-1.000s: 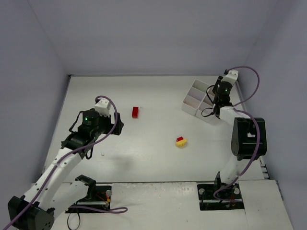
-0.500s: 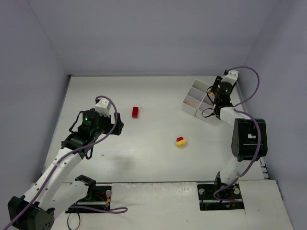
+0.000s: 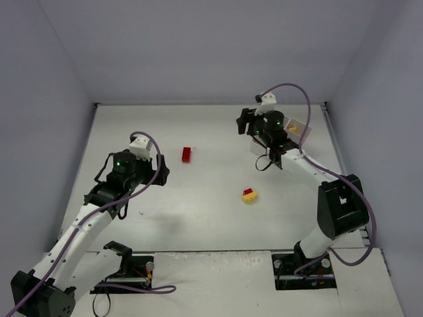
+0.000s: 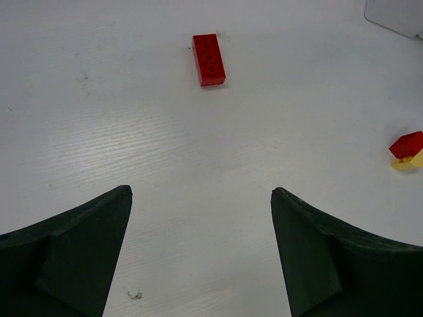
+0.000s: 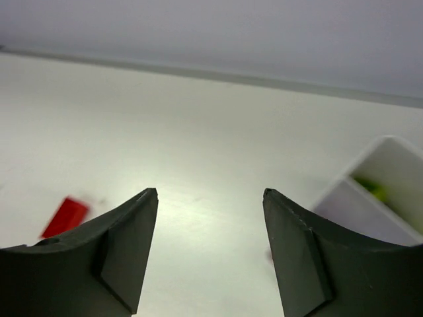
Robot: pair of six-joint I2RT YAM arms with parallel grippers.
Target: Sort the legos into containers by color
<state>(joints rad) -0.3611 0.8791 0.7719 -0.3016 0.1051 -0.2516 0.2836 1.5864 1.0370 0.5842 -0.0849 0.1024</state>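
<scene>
A red lego (image 3: 186,154) lies flat left of the table's middle; it also shows as a red lego (image 4: 209,59) ahead of my left gripper (image 4: 201,190), which is open and empty over bare table. A red lego stacked on a yellow one (image 3: 250,195) sits near the centre, seen again as a red-on-yellow pair (image 4: 408,150). The white containers tray (image 3: 302,129) is largely hidden behind my right arm. My right gripper (image 5: 210,193) is open and empty, just left of the tray (image 5: 380,198), where a lime green lego (image 5: 370,188) lies in one compartment. A blurred red lego (image 5: 65,216) shows at the left.
Grey walls close off the table on the left, back and right. The right arm (image 3: 317,172) arches over the tray's front side. A tray corner (image 4: 396,13) shows at the top right of the left wrist view.
My right arm has swung left from above the tray toward the table's middle, and its jaws have opened wider. The left arm and the legos on the table have not moved.
</scene>
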